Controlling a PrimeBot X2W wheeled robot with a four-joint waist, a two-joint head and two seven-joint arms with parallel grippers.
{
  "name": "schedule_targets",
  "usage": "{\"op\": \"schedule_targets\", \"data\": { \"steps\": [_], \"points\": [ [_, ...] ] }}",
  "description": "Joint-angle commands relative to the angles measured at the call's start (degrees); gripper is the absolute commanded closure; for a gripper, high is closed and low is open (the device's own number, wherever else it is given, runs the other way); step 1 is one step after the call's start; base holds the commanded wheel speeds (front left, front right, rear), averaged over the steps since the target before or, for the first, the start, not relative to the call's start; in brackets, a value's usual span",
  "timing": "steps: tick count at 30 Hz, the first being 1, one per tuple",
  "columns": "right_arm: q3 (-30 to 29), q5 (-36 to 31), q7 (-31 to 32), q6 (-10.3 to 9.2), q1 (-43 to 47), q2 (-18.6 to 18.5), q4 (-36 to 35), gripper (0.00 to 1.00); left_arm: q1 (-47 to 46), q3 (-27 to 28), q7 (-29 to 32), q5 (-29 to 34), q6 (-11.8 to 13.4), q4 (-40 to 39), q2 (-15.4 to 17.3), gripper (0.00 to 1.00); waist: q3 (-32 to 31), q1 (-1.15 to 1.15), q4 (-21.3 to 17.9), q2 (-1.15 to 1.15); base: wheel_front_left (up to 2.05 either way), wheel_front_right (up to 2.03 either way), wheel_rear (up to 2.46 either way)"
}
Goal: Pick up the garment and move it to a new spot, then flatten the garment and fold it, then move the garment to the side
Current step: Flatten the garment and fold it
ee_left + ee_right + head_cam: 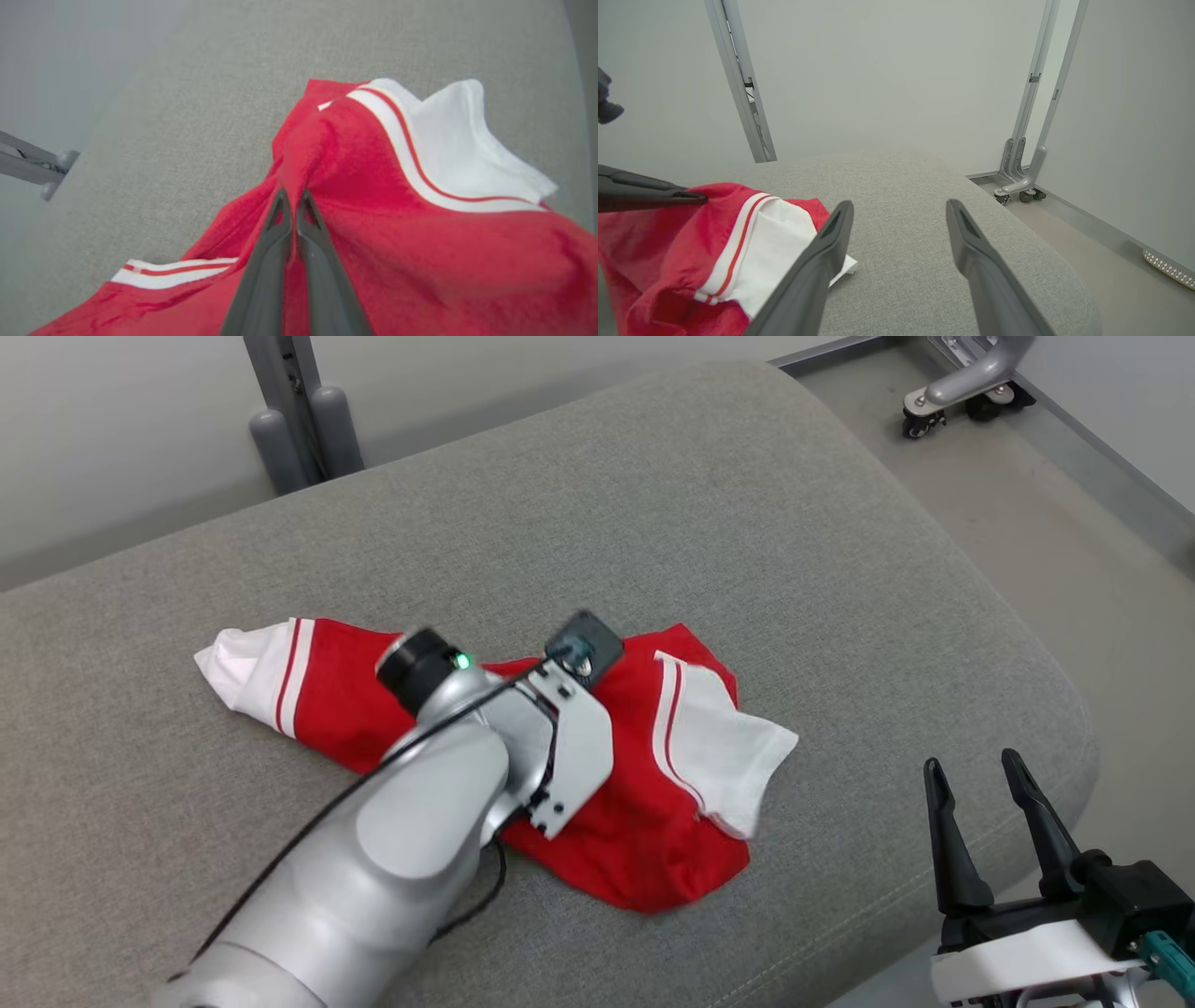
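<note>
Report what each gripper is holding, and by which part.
The left gripper is shut on the garment, pinching a raised fold of red fabric near its middle. The right gripper is open and holds nothing.

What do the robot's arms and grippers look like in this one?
The left arm is a smooth silver-grey shell with a black collar carrying a green light, a white angular bracket and a thin black cable along it. The left gripper and right gripper each have two long, tapering dark grey fingers. The right one's base is black, with a white bracket and a teal connector.
</note>
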Motion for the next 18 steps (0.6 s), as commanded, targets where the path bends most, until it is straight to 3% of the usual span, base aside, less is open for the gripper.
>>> {"op": "schedule_targets", "data": {
  "steps": [1, 4, 11, 15, 18],
  "points": [
    [-0.23, -0.49, -0.02, 0.01, -0.21, -0.23, 0.11, 0.0, -1.97, 1.12, -2.92, 0.08, 1.42, -0.32, 0.28, 1.0, -0.37, 0.0, 0.15, 0.0, 0.0, 0.0, 0.0],
    [-0.3, -0.64, -0.02, 0.01, -0.09, -0.22, 0.13, 0.0, -3.28, 2.69, -7.99, 0.48, 3.67, -0.65, 0.3, 1.0, -0.69, 0.0, 0.21, 0.0, 0.0, 0.0, 0.0],
    [-0.2, -0.94, -0.02, 0.01, 0.19, -0.23, 0.36, 0.0, -9.73, 8.18, -30.34, -1.56, 7.4, -4.17, 0.24, 1.0, -1.53, 0.0, -0.06, 0.0, 0.0, 0.0, 0.0],
    [-0.3, -1.0, -0.03, 0.01, 0.09, -0.22, 0.28, 0.0, -12.64, 11.95, -34.65, -4.24, 7.98, -9.22, 0.28, 1.0, -1.66, 0.0, -0.04, 0.0, 0.0, 0.0, 0.0],
    [-0.76, -0.96, -0.02, 0.01, -0.09, -0.23, -0.06, 0.0, -11.15, 17.89, -34.75, -2.84, 8.22, -18.66, 0.29, 1.0, -1.29, 0.0, 0.46, 0.0, 0.0, 0.0, 0.0]
  ]
}}
